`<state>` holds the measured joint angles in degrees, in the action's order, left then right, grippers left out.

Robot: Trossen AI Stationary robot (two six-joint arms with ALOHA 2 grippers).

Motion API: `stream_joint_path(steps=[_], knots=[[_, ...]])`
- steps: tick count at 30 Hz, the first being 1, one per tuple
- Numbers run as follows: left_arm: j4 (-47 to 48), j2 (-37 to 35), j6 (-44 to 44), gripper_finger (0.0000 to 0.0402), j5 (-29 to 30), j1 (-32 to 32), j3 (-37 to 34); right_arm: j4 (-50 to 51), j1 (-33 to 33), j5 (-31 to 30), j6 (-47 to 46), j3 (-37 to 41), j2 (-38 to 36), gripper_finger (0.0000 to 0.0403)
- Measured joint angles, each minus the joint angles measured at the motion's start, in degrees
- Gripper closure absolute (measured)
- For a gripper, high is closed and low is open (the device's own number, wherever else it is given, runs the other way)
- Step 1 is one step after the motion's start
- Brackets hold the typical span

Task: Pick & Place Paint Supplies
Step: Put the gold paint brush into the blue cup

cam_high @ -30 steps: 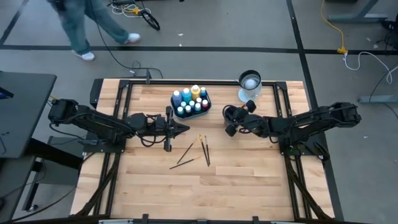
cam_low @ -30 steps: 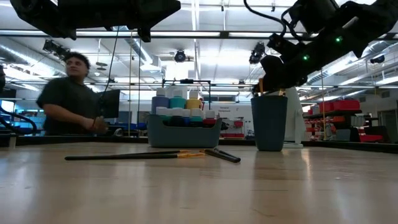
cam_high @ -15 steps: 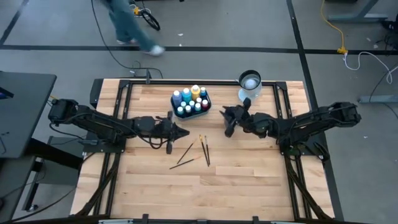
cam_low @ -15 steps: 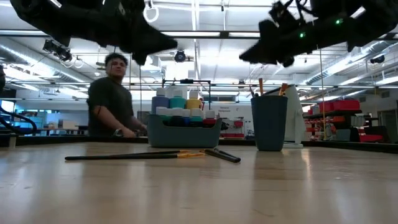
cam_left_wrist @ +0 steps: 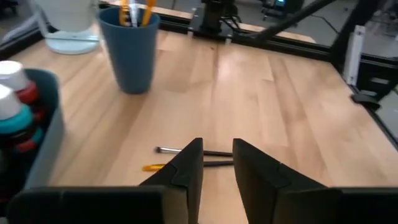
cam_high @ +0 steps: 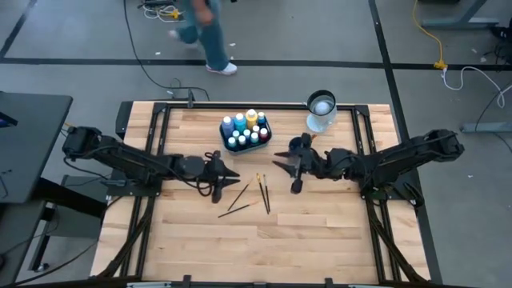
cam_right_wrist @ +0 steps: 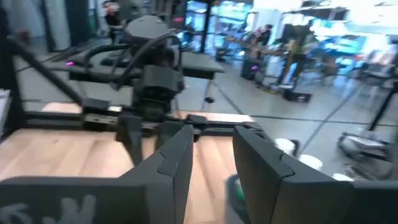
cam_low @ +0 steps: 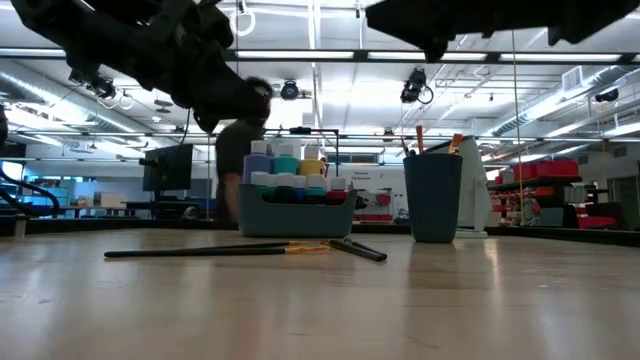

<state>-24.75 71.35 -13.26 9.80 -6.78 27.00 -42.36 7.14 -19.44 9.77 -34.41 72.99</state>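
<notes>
- Near the middle of the table (cam_high: 320, 232), your two grippers face each other over the loose brushes (cam_high: 258, 192), which lie flat on the wood just in front of the tray (cam_high: 267, 134).
- Your left gripper (cam_high: 227, 178) hangs above the table just to the left of those brushes; its wrist view shows the fingers (cam_left_wrist: 186, 168) parted with nothing between them, two brushes lying on the wood beyond the tips.
- Your right gripper (cam_high: 286, 165) sits on the other side of the brushes, raised off the table; its fingers (cam_right_wrist: 171, 165) also stand apart and hold nothing.
- You can see the paint bottles (cam_high: 244, 128) standing upright, packed together inside the tray toward the back of the table (tops in blue, teal, white and yellow).
- Right of the tray stands the dark blue cup (cam_low: 433, 197), with a few brush handles poking out of its top.
- Behind the table, a person (cam_high: 204, 32) is walking across the floor.
</notes>
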Motion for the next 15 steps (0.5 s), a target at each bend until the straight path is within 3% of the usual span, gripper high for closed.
stream_joint_path(steps=[7,15], knots=[[0.0,0.0,-1.5,0.0301,0.0,-3.9,0.0,6.5,3.3,2.0,0.3,-6.2,2.6,0.0284],[3.8,0.0,-6.0,0.0301,0.8,-9.0,0.0,8.4,5.3,10.5,1.7,-13.7,11.7,0.0284]])
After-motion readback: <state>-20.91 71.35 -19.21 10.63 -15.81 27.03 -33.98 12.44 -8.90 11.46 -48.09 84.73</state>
